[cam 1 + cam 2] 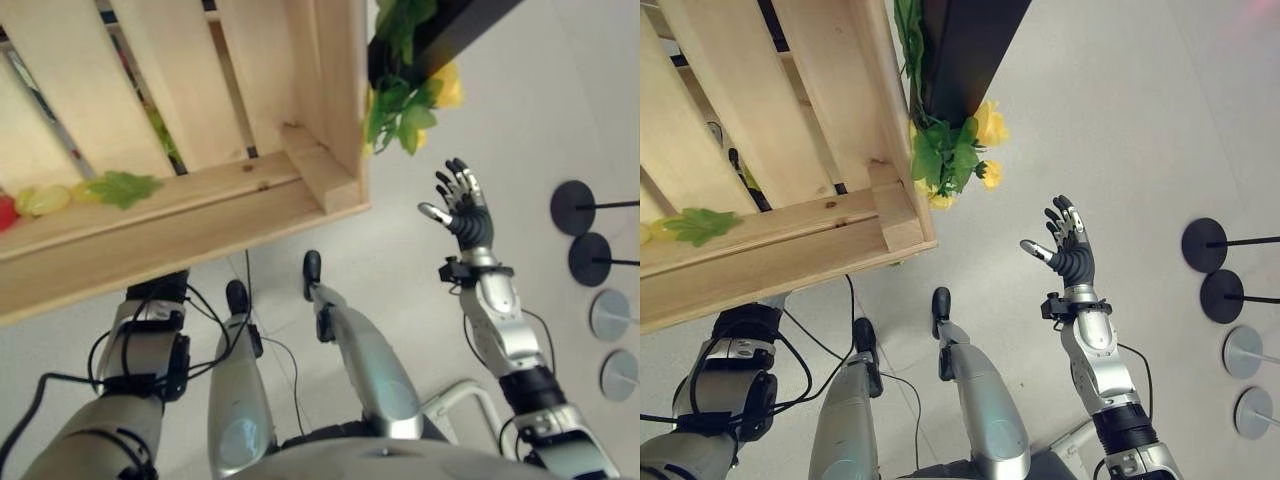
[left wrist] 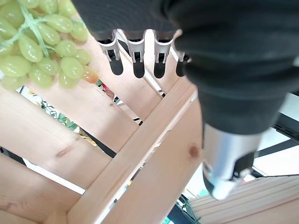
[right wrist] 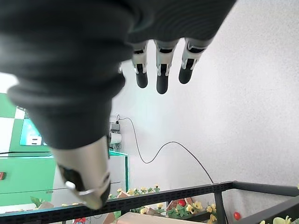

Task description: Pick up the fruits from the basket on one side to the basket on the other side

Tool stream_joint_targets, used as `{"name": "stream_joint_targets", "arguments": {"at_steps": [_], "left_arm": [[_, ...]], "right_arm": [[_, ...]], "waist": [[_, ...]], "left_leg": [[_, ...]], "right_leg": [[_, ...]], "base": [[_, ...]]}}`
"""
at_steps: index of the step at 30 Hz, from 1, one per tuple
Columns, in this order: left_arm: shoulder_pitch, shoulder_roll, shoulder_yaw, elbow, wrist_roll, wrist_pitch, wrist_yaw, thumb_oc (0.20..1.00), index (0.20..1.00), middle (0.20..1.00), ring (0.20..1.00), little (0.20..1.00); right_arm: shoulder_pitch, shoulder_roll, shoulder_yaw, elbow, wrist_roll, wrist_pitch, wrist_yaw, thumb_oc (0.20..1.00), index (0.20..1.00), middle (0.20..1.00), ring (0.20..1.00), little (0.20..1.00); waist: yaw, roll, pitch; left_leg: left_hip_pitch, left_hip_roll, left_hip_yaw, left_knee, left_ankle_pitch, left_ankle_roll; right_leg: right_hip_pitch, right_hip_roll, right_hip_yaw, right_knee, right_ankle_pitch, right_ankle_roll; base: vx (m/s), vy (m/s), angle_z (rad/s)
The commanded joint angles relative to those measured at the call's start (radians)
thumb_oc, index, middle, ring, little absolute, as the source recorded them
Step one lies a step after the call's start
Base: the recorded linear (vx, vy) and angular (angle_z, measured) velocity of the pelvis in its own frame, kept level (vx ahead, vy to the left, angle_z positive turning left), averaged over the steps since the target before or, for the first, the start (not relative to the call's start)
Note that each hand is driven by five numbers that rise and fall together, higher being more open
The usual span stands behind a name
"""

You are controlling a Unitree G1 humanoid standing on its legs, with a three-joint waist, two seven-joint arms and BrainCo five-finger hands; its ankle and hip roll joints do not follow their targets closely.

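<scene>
A wooden slatted crate (image 1: 200, 215) fills the upper left. Inside it a yellow-green fruit (image 1: 42, 200) and a red one at the view's edge lie beside a green leaf (image 1: 125, 187). In the left wrist view a bunch of green grapes (image 2: 42, 46) rests against the crate's slats (image 2: 140, 154). My left hand (image 2: 136, 58) is open, its straight fingers close beside the grapes and apart from them. My right hand (image 1: 462, 205) is open and empty, raised over the bare floor to the right of the crate, fingers (image 3: 161, 70) spread.
A black frame with yellow flowers and green leaves (image 1: 410, 100) stands just behind the crate's right corner. Two black round stand bases (image 1: 572, 207) and two grey ones (image 1: 610, 315) lie on the floor at far right.
</scene>
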Motion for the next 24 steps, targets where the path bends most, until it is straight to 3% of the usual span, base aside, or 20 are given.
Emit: {"name": "stream_joint_targets", "arguments": {"at_steps": [1, 7, 9, 16, 24], "left_arm": [[0.045, -0.023, 0.010, -0.116, 0.097, -0.049, -0.033, 1.000, 1.000, 1.000, 1.000, 1.000], [0.212, -0.124, -0.029, -0.262, 0.136, -0.018, -0.098, 1.000, 1.000, 1.000, 1.000, 1.000], [0.304, -0.167, -0.060, -0.324, 0.104, 0.010, -0.174, 1.000, 1.000, 1.000, 1.000, 1.000], [0.437, -0.184, -0.110, -0.422, 0.022, 0.070, -0.310, 1.000, 1.000, 1.000, 1.000, 1.000], [0.526, -0.160, -0.150, -0.489, 0.019, 0.114, -0.390, 1.000, 1.000, 1.000, 1.000, 1.000]], "right_arm": [[0.007, -0.027, -0.056, -0.092, 0.001, -0.065, 0.000, 1.000, 1.000, 1.000, 1.000, 1.000], [0.028, -0.026, -0.099, -0.096, -0.007, -0.055, 0.004, 1.000, 1.000, 1.000, 1.000, 1.000], [0.043, -0.025, -0.130, -0.098, -0.019, -0.052, 0.004, 1.000, 1.000, 1.000, 1.000, 1.000], [0.064, -0.025, -0.161, -0.101, -0.038, -0.052, 0.005, 1.000, 1.000, 1.000, 1.000, 1.000], [0.076, -0.030, -0.185, -0.087, -0.055, -0.050, 0.007, 1.000, 1.000, 1.000, 1.000, 1.000]], "waist": [[0.039, -0.007, 0.010], [0.061, 0.020, 0.016], [0.079, 0.040, 0.018], [0.099, 0.070, 0.017], [0.110, 0.100, -0.020]], "left_leg": [[0.074, -0.018, 0.008, -0.084, 0.024, 0.015], [0.083, -0.032, 0.001, -0.095, 0.030, 0.020], [0.090, -0.043, -0.004, -0.102, 0.033, 0.025], [0.106, -0.059, -0.014, -0.108, 0.043, 0.028], [0.165, -0.072, -0.020, -0.158, 0.057, 0.032]], "right_leg": [[0.060, -0.079, -0.013, 0.091, -0.096, 0.156], [0.070, -0.089, -0.020, 0.089, -0.096, 0.151], [0.082, -0.100, -0.026, 0.087, -0.097, 0.149], [0.109, -0.115, -0.038, 0.078, -0.091, 0.145], [0.164, -0.132, -0.052, 0.057, -0.084, 0.150]], "base": [[0.00, 0.000, 0.00], [0.00, -0.002, 0.01], [-0.02, -0.009, 0.06], [-0.03, -0.014, 0.09], [-0.01, 0.000, 0.05]]}}
